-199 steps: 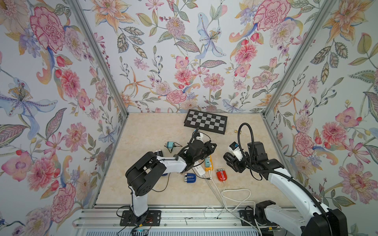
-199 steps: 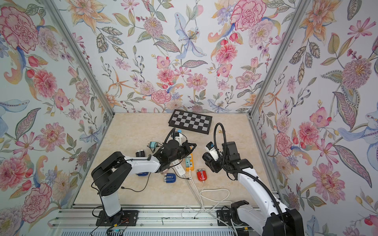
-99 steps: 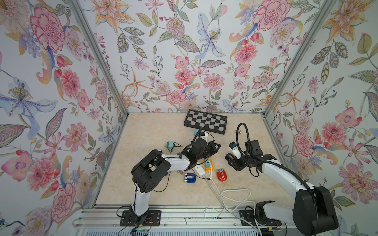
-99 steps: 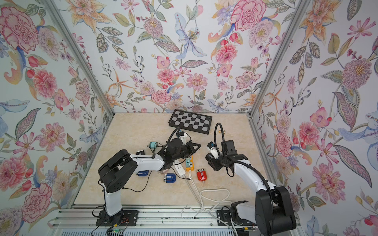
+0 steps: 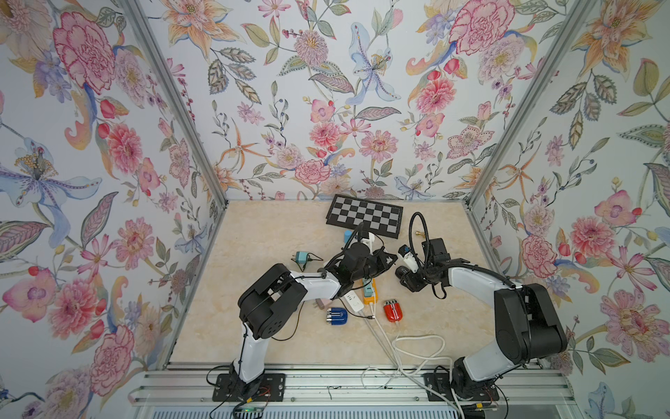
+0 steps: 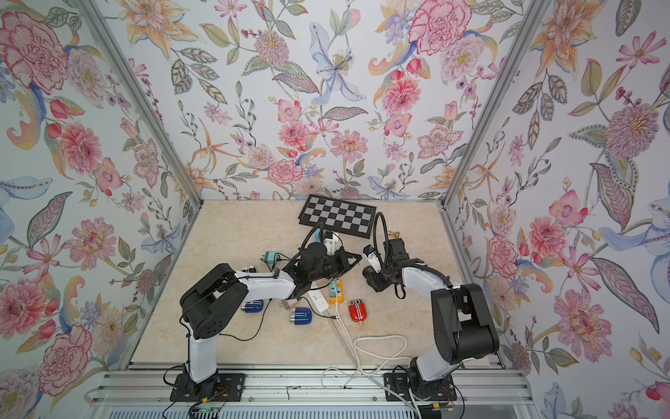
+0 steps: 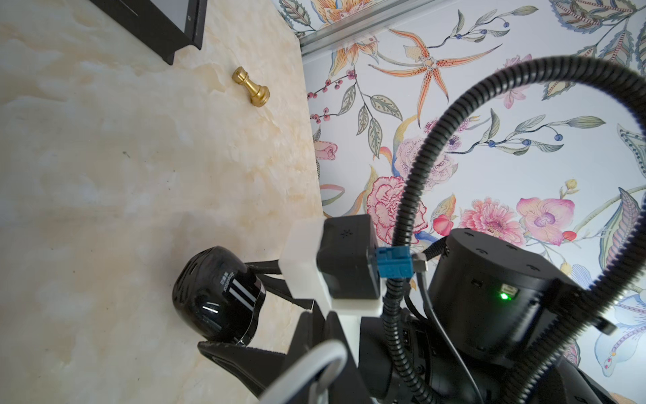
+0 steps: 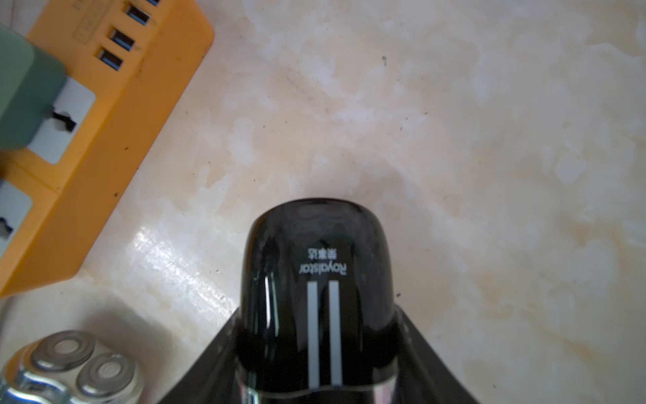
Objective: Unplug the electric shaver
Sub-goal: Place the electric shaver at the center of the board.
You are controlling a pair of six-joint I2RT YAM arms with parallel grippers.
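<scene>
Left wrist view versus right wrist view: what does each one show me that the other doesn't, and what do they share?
Only the left wrist view shows the gold chess piece on the table, a corner of the chessboard and the right arm's wrist camera. Only the right wrist view shows the orange power strip with a green adapter plugged in, and the silver heads of a second shaver. Both show the black shaver gripped in the right hand, over the marble table.
</scene>
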